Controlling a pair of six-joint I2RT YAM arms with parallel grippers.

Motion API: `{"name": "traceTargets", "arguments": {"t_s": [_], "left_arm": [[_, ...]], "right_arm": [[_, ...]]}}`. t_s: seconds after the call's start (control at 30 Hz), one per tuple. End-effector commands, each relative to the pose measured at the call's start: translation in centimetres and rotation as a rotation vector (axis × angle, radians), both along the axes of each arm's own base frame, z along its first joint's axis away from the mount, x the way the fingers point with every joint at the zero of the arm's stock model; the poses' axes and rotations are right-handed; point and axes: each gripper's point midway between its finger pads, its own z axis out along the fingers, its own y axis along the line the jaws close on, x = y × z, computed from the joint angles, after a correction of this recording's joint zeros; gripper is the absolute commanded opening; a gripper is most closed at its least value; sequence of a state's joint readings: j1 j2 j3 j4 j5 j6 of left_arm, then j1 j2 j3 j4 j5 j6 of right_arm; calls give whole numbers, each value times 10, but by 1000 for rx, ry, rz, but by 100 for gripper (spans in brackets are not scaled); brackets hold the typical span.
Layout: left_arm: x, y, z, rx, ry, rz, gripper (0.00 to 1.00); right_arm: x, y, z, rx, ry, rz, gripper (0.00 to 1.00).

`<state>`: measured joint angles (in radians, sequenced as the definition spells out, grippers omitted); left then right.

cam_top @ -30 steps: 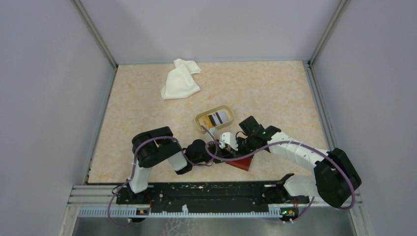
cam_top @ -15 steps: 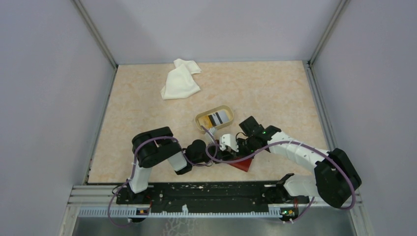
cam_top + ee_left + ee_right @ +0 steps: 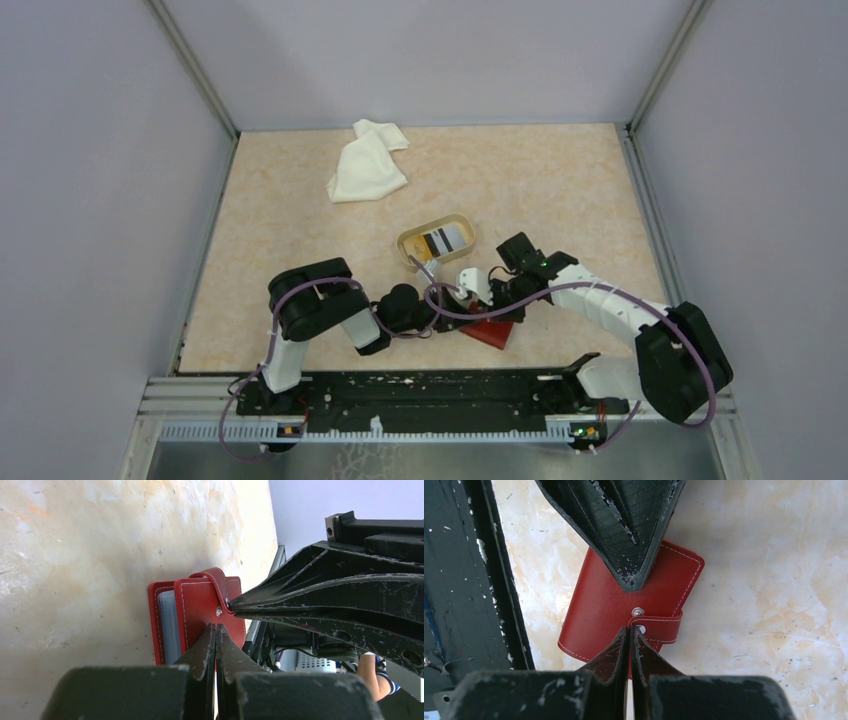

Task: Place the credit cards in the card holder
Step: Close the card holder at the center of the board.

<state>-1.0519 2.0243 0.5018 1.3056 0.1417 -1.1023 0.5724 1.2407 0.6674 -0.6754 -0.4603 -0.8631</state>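
Right wrist | red card holder (image 3: 599,615) folded | right end effector (image 3: 631,629) pinches strap (image 3: 667,625), left (image 3: 216,626) clenched

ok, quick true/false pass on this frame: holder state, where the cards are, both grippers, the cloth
1. The red card holder lies folded, cover up. True.
2. The left gripper is wide open. False: its fingers are together, with the tips on the holder's cover.
3. Cards lie in the tan oval dish. True.
4. The white cloth covers the dish. False: it lies well apart from the dish, farther back and to the left.
5. The right gripper is away from the holder. False: its shut tips are at the snap strap.
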Motion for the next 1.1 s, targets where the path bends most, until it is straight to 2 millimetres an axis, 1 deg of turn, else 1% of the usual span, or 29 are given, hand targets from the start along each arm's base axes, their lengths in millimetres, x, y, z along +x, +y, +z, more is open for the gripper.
{"name": "traceTargets", "arguments": {"t_s": [0.0, 0.13, 0.37, 0.47, 0.53, 0.6, 0.63, 0.7, 0.8, 0.83, 0.87, 0.93, 1.0, 1.07], "left_arm": [[0, 5, -11, 28, -17, -4, 0], [0, 4, -8, 24, -22, -5, 0], [-1, 3, -6, 13, -27, -13, 0], [-2, 3, -5, 10, -30, -16, 0], [-2, 3, -4, 8, -32, -18, 0], [-2, 4, -4, 8, -34, -18, 0], [-2, 4, -4, 8, -35, -17, 0], [-2, 5, -4, 10, -37, -15, 0], [-2, 5, -3, 11, -36, -13, 0], [-2, 4, -4, 13, -33, -13, 0], [-1, 4, -4, 16, -31, -11, 0], [0, 3, -5, 20, -28, -10, 0], [0, 2, -5, 20, -27, -9, 0], [1, 1, -5, 19, -26, -10, 0]], "right_arm": [[-17, -12, -13, -45, 97, -3, 0], [-15, -14, -14, -40, 115, -22, 0], [-16, -6, -11, -8, 140, -15, 0], [-4, 6, 3, 56, 105, -47, 0], [0, 16, 22, 132, 80, -45, 1], [1, 22, 39, 191, 44, -27, 17], [2, 23, 45, 209, 14, -13, 23], [4, 20, 54, 225, -71, 11, 35], [1, 12, 56, 230, -204, 113, 58], [-2, 10, 53, 231, -239, 152, 62], [-5, 8, 50, 230, -264, 191, 65], [-9, 6, 41, 217, -274, 235, 66], [-10, 5, 32, 189, -248, 231, 62], [-6, 4, 22, 139, -219, 206, 57]]}}
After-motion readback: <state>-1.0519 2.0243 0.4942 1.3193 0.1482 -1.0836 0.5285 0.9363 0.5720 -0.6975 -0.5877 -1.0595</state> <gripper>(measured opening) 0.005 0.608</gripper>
